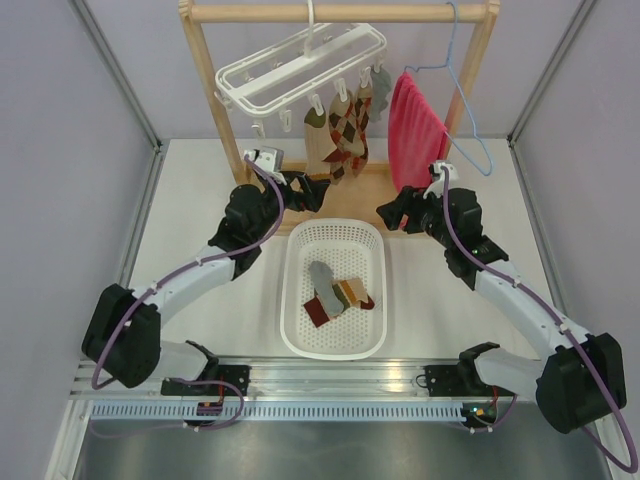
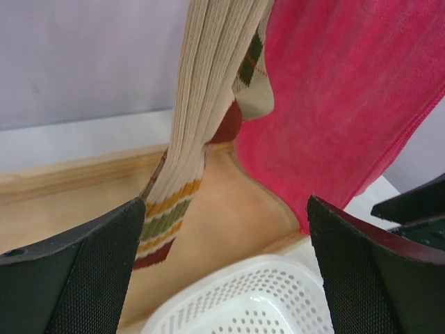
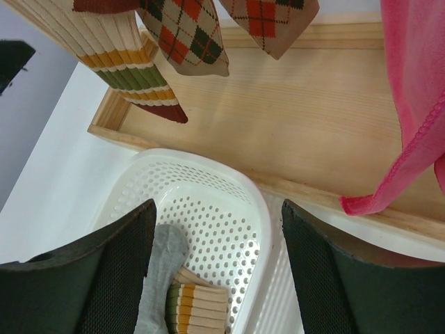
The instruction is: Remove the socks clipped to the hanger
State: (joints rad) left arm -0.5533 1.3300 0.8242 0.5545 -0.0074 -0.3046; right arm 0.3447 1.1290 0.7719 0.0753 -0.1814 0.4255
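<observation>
Socks (image 1: 345, 128): several hang clipped in a row under the white hanger (image 1: 300, 60), which hooks on the top rail of a wooden rack (image 1: 340, 12). All sit above and ahead of both claws.

Striped sock (image 2: 167, 216), cuff down, hangs just ahead of the left claw (image 2: 222, 209), close by one finger (image 2: 90, 271). Cannot tell whether it touches. Argyle sock (image 2: 254, 73) is behind it and higher. Left claw's jaws are spread wide, nothing between them.

Right claw (image 3: 219, 209): jaws apart too, gripping nothing. The hanging socks are ahead of it and to its left.

White basket (image 3: 257, 202) lies low, just behind the right claw and to its left. Loose in it are a grey sock (image 3: 163, 271), a striped one and others. The basket stands on the counter (image 1: 200, 230), its far end just beside the rack's wooden base (image 3: 313, 118).

Pink-red towel (image 1: 415, 130) hangs ahead of the right claw, to its right. Blue wire hanger (image 1: 470, 110) is beyond the towel, on the same rail.
</observation>
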